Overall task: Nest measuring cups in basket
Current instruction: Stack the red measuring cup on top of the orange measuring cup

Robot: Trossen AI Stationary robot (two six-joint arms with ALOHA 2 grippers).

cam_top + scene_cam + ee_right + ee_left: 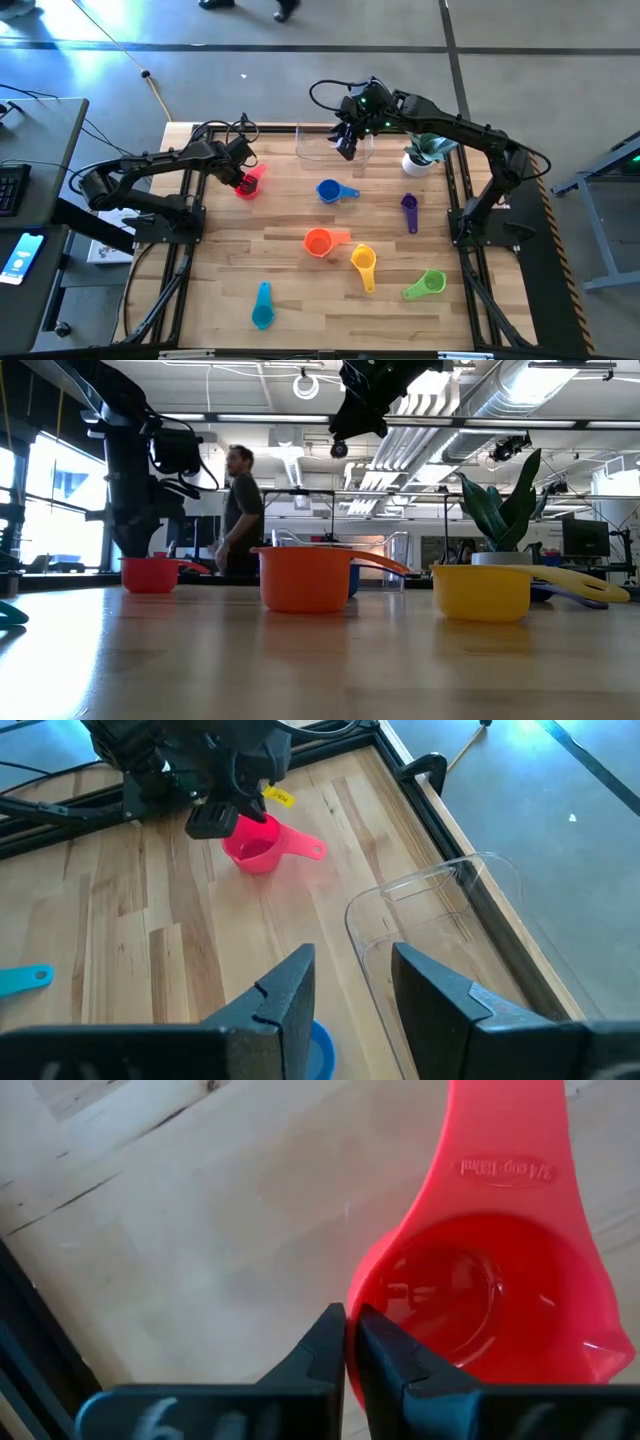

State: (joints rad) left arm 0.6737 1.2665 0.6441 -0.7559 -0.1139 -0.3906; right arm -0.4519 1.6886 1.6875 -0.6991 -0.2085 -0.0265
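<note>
The red measuring cup (250, 184) stands upright on its base at the table's far left, its handle (306, 847) pointing toward the basket. My left gripper (240, 178) is shut at its rim. The clear basket (322, 152) sits at the far edge. My right gripper (347, 148) hangs open and empty above the basket's near side, with the blue cup (335, 190) just below it. Purple (409, 210), orange (320, 241), yellow (364, 266), green (425, 285) and teal (262, 305) cups lie scattered across the table. My left gripper (347, 1330) has the red cup's bowl rim (356, 1295) about a quarter turn round from the handle. One finger is inside the bowl and one outside, pinching the thin wall. The fingers come slanting down from the table's left. The cup (150, 574) still rests on the table.
A white plant pot (418, 160) with a green plant stands right of the basket at the far edge. A person (240, 510) walks in the room behind the table. Bare wood lies along the table's left side between the red and teal cups.
</note>
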